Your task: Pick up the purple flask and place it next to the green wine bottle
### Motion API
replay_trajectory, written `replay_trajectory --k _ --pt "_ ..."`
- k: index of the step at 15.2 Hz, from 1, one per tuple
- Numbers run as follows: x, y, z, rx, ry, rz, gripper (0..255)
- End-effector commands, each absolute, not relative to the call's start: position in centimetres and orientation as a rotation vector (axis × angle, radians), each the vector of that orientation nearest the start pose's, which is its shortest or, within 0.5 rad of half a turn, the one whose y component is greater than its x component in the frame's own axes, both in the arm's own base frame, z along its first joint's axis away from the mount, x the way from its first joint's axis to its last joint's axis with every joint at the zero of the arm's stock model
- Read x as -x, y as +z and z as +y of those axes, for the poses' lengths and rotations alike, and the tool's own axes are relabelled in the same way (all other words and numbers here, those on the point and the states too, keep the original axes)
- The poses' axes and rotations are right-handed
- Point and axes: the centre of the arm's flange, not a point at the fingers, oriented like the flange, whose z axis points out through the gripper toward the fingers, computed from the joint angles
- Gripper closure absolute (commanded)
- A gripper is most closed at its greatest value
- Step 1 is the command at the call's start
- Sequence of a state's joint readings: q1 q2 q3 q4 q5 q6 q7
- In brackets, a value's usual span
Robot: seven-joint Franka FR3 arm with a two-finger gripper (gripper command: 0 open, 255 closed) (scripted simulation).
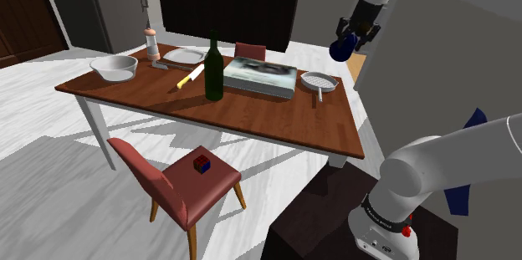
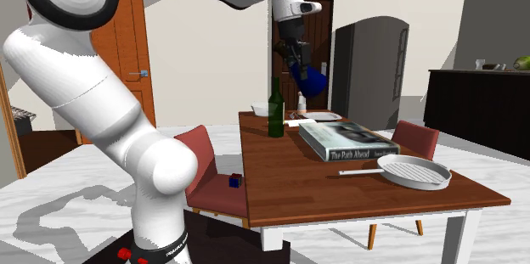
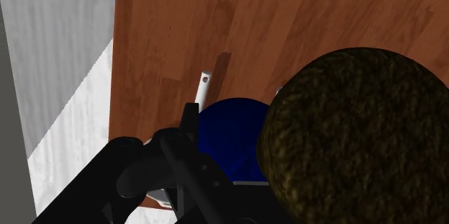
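The fingers (image 3: 190, 118) pinch the dark blue flask (image 1: 341, 48). The gripper (image 1: 346, 39) holds it in the air over the table (image 1: 276, 120), near the frying pan (image 1: 319, 80) and well apart from the upright green wine bottle (image 1: 214, 70).

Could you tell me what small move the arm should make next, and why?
Probably carry the flask sideways toward the bottle, keeping it high: the pincer holds it aloft near the pan, and the book lies between it and the bottle.
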State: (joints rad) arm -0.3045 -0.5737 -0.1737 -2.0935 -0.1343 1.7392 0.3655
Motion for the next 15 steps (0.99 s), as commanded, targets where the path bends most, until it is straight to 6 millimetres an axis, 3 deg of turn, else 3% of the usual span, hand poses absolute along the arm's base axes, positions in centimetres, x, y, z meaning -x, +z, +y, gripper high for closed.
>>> replay_trajectory --k 1,12,15 --pt "-33.0 66.6 -20.7 2.912 -0.335 1.262 255" --pt "-33.0 71.9 -20.7 2.912 -0.335 1.262 255" --pt "-36.7 71.9 -19.3 2.912 -0.335 1.262 255"
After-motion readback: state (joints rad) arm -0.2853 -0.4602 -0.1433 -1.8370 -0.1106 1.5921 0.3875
